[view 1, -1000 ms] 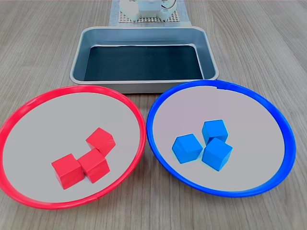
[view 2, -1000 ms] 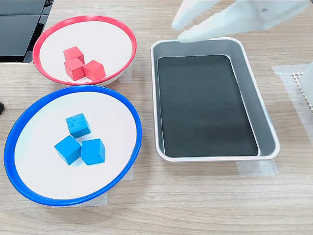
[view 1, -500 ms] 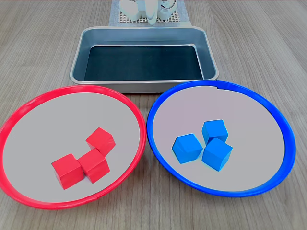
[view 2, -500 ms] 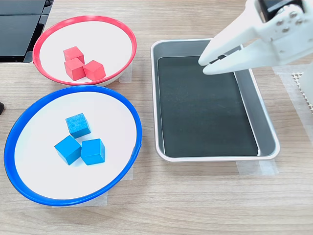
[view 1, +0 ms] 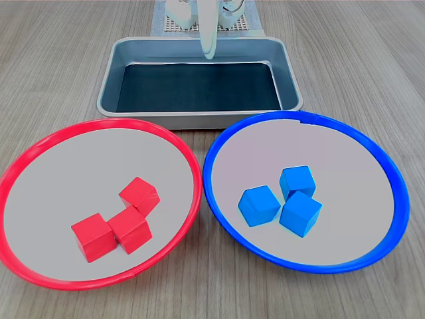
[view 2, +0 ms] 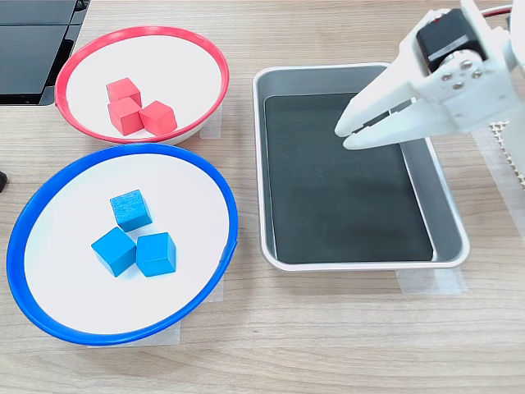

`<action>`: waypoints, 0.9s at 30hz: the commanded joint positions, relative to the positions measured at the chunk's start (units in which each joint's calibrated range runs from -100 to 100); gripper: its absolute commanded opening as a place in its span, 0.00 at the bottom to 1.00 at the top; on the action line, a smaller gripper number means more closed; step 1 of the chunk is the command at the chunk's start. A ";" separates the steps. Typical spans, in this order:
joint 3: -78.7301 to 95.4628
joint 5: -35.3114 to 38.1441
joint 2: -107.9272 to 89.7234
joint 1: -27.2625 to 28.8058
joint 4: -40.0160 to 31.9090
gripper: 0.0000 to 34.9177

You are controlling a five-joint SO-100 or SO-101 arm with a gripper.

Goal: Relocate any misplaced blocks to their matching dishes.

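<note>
The white hand (view 2: 343,135) hangs over the metal tray (view 2: 447,215), its two fingers nearly pressed together at the tips, with only a slit between them and nothing pinched. In the first exterior view it shows as a pale finger (view 1: 208,36) over the tray's far wall. The three red blocks (view 2: 135,109) lie clustered in the red-rimmed dish (view 2: 215,54), at the far left in the second exterior view, well apart from the hand. The three blue blocks (view 2: 134,236) sit together in the blue-rimmed dish (view 2: 227,194), near left in the second exterior view, also well apart from the hand. Both dishes and the tray rest on the wooden table (view 2: 328,336)
</note>
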 commanded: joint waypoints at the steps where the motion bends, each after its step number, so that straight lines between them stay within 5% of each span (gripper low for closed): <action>1: 0.54 -0.24 -0.77 0.99 -1.00 0.01; 27: 1.27 -0.59 -0.77 1.08 -1.33 0.01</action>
